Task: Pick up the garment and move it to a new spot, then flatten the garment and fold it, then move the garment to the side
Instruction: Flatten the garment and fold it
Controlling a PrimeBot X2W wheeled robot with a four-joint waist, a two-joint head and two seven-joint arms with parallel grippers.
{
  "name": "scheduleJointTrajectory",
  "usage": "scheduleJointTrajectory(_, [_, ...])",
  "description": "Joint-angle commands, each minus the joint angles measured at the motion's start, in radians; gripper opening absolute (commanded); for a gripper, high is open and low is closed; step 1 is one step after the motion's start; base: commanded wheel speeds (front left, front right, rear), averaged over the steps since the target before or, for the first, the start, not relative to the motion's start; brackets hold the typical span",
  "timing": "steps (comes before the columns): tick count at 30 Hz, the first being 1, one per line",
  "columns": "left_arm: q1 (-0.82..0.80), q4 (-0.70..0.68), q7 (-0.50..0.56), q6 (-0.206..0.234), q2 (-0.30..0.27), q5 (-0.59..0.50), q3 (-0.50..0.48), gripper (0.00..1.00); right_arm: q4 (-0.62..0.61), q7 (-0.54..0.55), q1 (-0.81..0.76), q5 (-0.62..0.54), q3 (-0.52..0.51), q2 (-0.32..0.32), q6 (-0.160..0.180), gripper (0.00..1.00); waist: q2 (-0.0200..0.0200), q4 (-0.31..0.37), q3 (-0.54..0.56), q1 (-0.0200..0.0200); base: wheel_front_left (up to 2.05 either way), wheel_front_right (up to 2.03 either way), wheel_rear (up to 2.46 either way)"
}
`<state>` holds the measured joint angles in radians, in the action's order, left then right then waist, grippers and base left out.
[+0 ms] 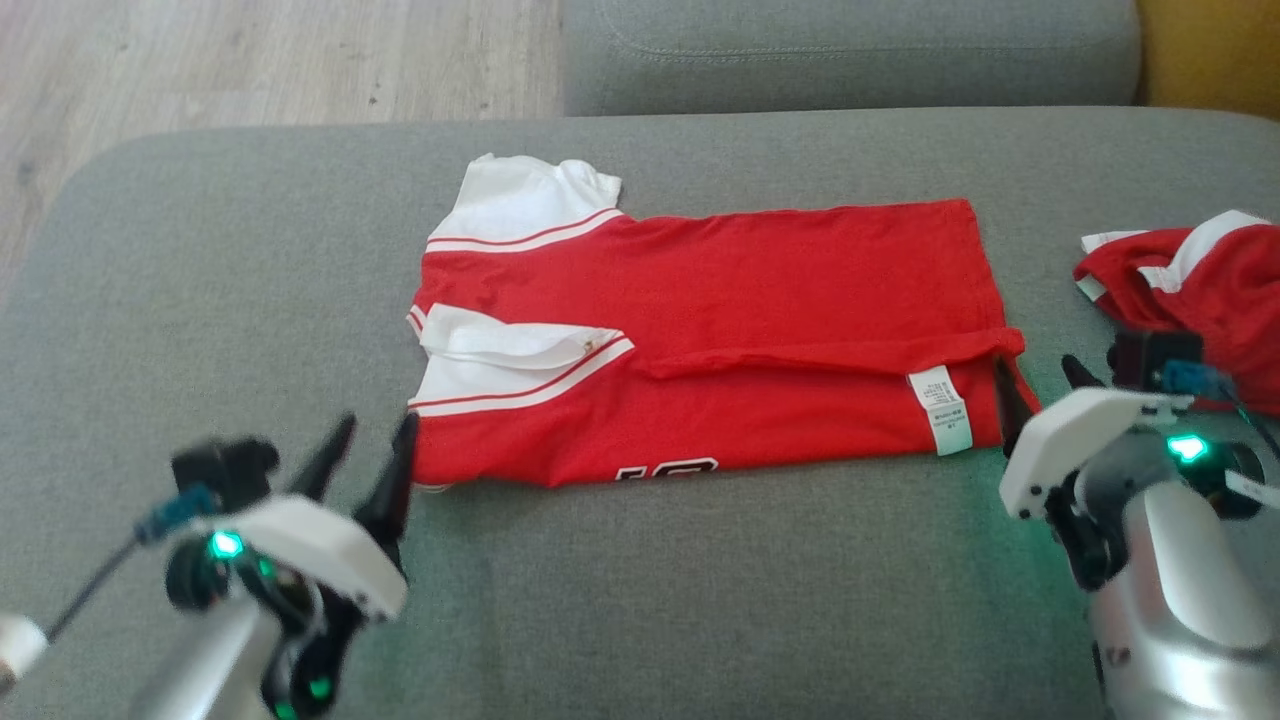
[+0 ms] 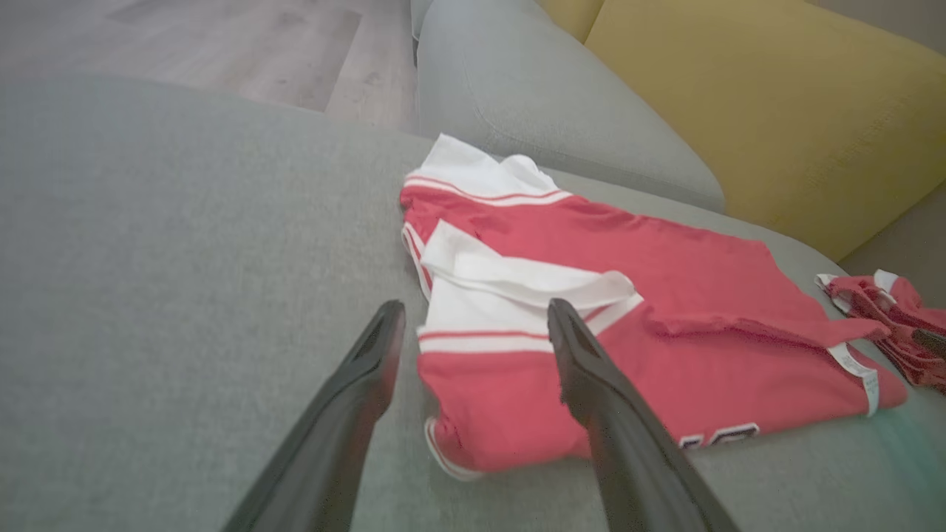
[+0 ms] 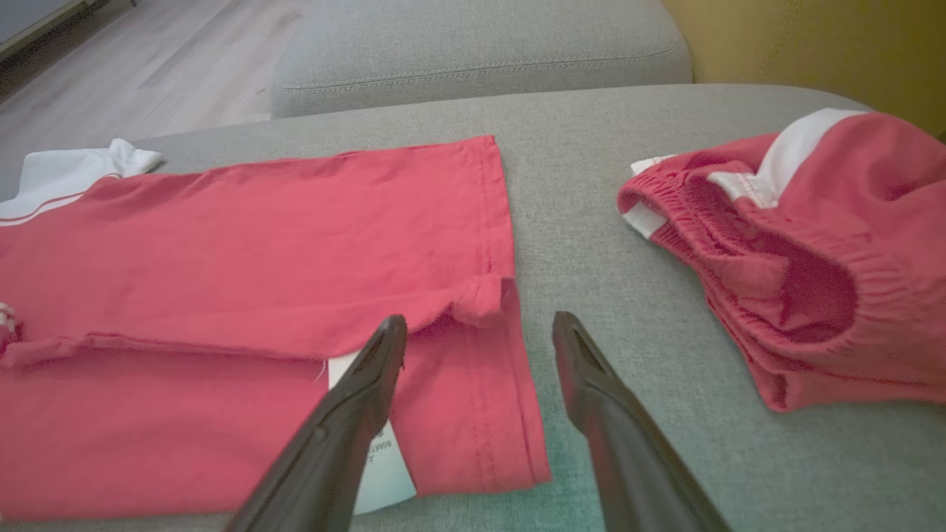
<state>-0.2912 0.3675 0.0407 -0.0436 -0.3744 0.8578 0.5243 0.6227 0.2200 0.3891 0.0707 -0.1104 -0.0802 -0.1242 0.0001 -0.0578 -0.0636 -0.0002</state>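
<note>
Head view showed red shorts [image 1: 1200,290] just beyond your right jaws; the garment [image 1: 720,300] lay folded flat between them and your left jaws, both open wide, empty.

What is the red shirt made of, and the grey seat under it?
Red shirt: looks like soft, matte knit cloth, maybe cotton; it folds limply, creases softly and has stitched hems. Grey sofa cushion: looks like coarse woven upholstery fabric, matte, with a speckled weave.
</note>
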Motion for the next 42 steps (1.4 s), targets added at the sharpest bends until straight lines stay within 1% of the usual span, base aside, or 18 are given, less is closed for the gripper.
scheduleJointTrajectory(1, [-0.028,-0.056,0.002,0.014,-0.031,0.012,-0.042,1.00,-0.056,-0.003,0.017,0.005,0.017,-0.011,-0.007,1.00,-0.0001,-0.002,-0.005,0.0002,0.00,0.00,0.00])
scheduleJointTrajectory(10, [0.037,-0.126,0.047,0.103,0.019,0.074,-0.054,1.00,-0.185,0.053,-0.049,0.018,0.007,-0.004,-0.007,1.00,-0.0001,0.017,-0.050,0.0002,0.00,0.00,0.00])
scheduleJointTrajectory(18, [0.038,-0.086,0.079,0.130,0.038,0.109,-0.063,0.99,-0.193,0.067,-0.033,0.022,0.017,0.009,-0.007,1.00,-0.0001,0.033,-0.075,0.0002,0.00,0.00,0.00])
scheduleJointTrajectory(19, [0.041,-0.085,0.081,0.132,0.040,0.112,-0.063,0.89,-0.186,0.066,-0.030,0.021,0.016,0.011,-0.007,1.00,-0.0001,0.033,-0.077,0.0002,0.00,0.00,0.00])
scheduleJointTrajectory(21, [0.054,-0.090,0.078,0.134,0.044,0.116,-0.061,0.33,-0.154,0.064,-0.020,0.023,0.012,0.017,-0.007,1.00,-0.0001,0.029,-0.079,0.0002,0.00,0.00,0.00])
scheduleJointTrajectory(22, [0.059,-0.092,0.078,0.135,0.046,0.119,-0.061,0.28,-0.142,0.059,-0.018,0.021,0.008,0.018,-0.007,1.00,-0.0001,0.026,-0.079,0.0002,0.00,0.00,0.00])
scheduleJointTrajectory(24, [0.070,-0.096,0.079,0.142,0.050,0.126,-0.063,0.42,-0.116,0.050,-0.012,0.018,-0.001,0.021,-0.007,1.00,-0.0001,0.019,-0.079,0.0002,0.00,0.00,0.00])
scheduleJointTrajectory(25, [0.074,-0.097,0.079,0.143,0.051,0.128,-0.063,0.66,-0.102,0.046,-0.009,0.015,-0.005,0.022,-0.007,1.00,-0.0001,0.016,-0.079,0.0002,0.00,0.00,0.00])
scheduleJointTrajectory(26, [0.078,-0.098,0.079,0.143,0.051,0.130,-0.063,0.98,-0.088,0.043,-0.005,0.015,-0.008,0.023,-0.007,1.00,-0.0001,0.014,-0.079,0.0002,0.00,0.00,0.00])
scheduleJointTrajectory(27, [0.082,-0.098,0.079,0.142,0.052,0.132,-0.062,0.98,-0.073,0.041,0.000,0.014,-0.010,0.024,-0.007,1.00,-0.0001,0.012,-0.079,0.0002,0.00,0.00,0.00])
scheduleJointTrajectory(29, [0.086,-0.095,0.082,0.142,0.056,0.137,-0.060,0.89,-0.045,0.034,0.009,0.012,-0.015,0.026,-0.007,1.00,-0.0001,0.008,-0.080,0.0002,0.00,0.00,0.00])
scheduleJointTrajectory(33, [0.083,-0.081,0.086,0.138,0.068,0.146,-0.056,0.46,0.008,0.020,0.032,0.005,-0.025,0.028,-0.007,1.00,-0.0001,0.005,-0.083,0.0002,0.00,0.00,0.00])
scheduleJointTrajectory(36, [0.078,-0.070,0.088,0.133,0.076,0.151,-0.052,0.23,0.045,0.013,0.049,0.001,-0.025,0.029,-0.007,1.00,-0.0001,0.007,-0.085,0.0002,0.00,0.00,0.00])
scheduleJointTrajectory(37, [0.076,-0.067,0.087,0.129,0.078,0.151,-0.051,0.05,0.057,0.010,0.053,0.001,-0.024,0.029,-0.007,1.00,-0.0001,0.007,-0.084,0.0002,0.00,0.00,0.00])
scheduleJointTrajectory(38, [0.074,-0.066,0.083,0.124,0.080,0.153,-0.051,0.00,0.068,0.007,0.058,0.002,-0.023,0.029,-0.007,1.00,-0.0001,0.008,-0.084,0.0002,0.00,0.00,0.00])
scheduleJointTrajectory(39, [0.073,-0.064,0.080,0.121,0.082,0.153,-0.052,0.04,0.077,0.003,0.062,0.003,-0.023,0.029,-0.007,1.00,-0.0001,0.009,-0.084,0.0002,0.00,0.00,0.00])
scheduleJointTrajectory(40, [0.072,-0.063,0.076,0.119,0.083,0.153,-0.053,0.19,0.087,-0.002,0.066,0.003,-0.022,0.029,-0.007,1.00,-0.0001,0.010,-0.083,0.0002,0.00,0.00,0.00])
scheduleJointTrajectory(42, [0.071,-0.066,0.071,0.115,0.084,0.154,-0.053,0.36,0.103,-0.010,0.073,0.001,-0.021,0.030,-0.007,1.00,-0.0001,0.011,-0.083,0.0002,0.00,0.00,0.00])
